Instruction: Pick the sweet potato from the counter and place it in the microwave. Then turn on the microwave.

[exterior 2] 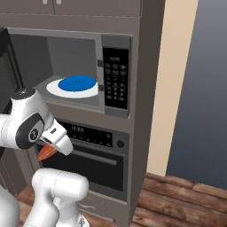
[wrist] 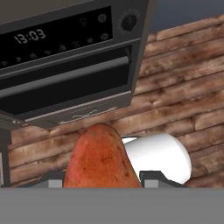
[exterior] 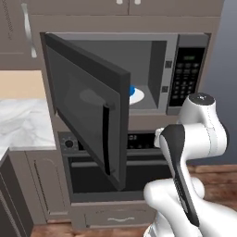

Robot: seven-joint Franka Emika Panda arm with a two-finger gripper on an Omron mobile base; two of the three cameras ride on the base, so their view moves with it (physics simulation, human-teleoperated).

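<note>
A tall run of grey-brown cabinetry fills the wall, with upper cabinet doors (exterior: 18,32) carrying a long pale handle. Low in the column sits a built-in oven (exterior 2: 95,155), its dark glass front under a black control strip with a round knob (wrist: 128,21) and a lit clock display (wrist: 29,36). Beneath it is a drawer (exterior: 115,215). The floor (wrist: 183,83) is reddish-brown wooden planks. A cream wall strip (exterior 2: 175,84) borders a blue-grey wall (exterior 2: 208,88).

My white arm (exterior: 194,152) rises from its base, bends at a dark-jointed elbow and folds back down, so the hand hangs low in front of me. My gripper (wrist: 101,177) is clamped on the sweet potato (wrist: 99,159), one finger pressed against each side.
</note>
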